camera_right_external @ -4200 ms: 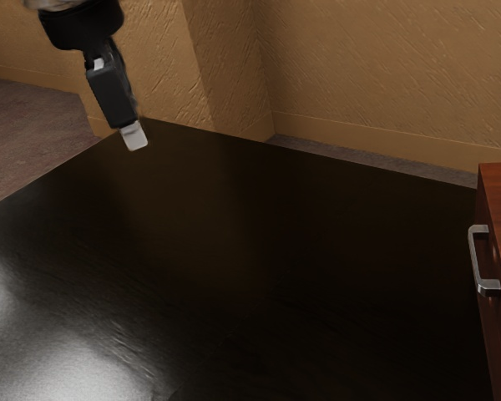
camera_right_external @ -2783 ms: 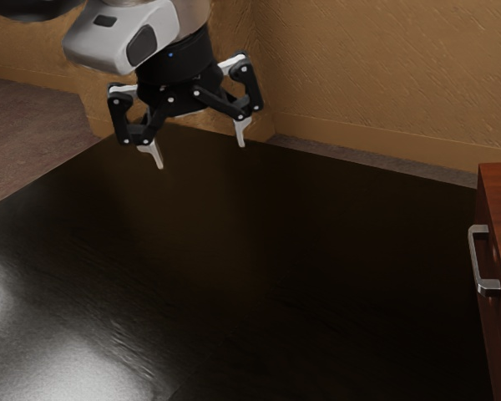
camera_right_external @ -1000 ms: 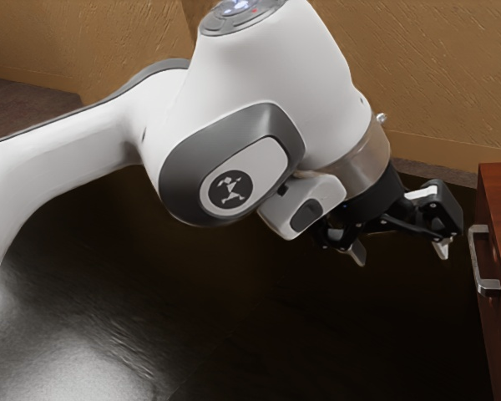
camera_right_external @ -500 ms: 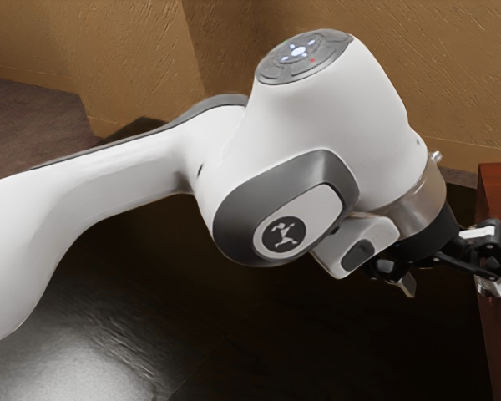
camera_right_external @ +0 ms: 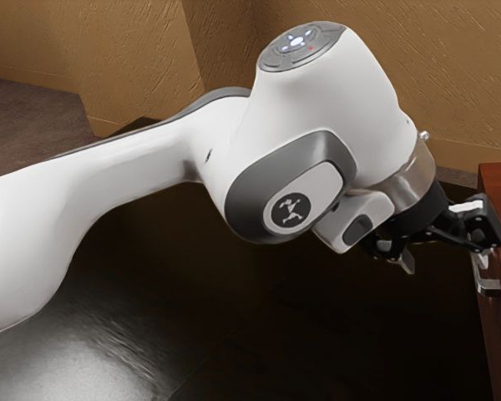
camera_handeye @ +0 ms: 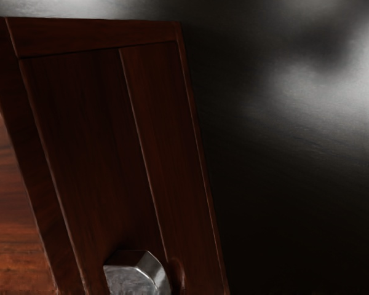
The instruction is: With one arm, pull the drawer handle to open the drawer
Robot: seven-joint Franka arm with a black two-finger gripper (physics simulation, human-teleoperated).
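Start at the gripper (camera_right_external: 444, 257). Its fingers (camera_right_external: 407, 264) are spread wide and nothing is pinched between them. The far finger sits at the drawer handle (camera_right_external: 488, 281), overlapping the upper part of the bar. The exterior view does not settle whether it touches the bar. The near finger hangs well clear of the handle, above the dark table (camera_right_external: 192, 351).

The reason for this pose appears to be as follows. The wrist is pitched so that the fingertips lead toward the drawer front (camera_handeye: 111, 153). The wide spread leaves room to set one finger on each side of the bar before closing. Treat this step as the final approach, because no grasp is made yet.

The handle lies directly ahead of the hand, at the fingertips.
- It is a metal bar.
- Its long axis runs up and down the wooden face.
- It stands off the wood toward the hand.

In the wrist view, one metal end post (camera_handeye: 135, 273) shows just under the hand, against the panelled front.

Expect the pull to run back along the hand's approach, square to the face.
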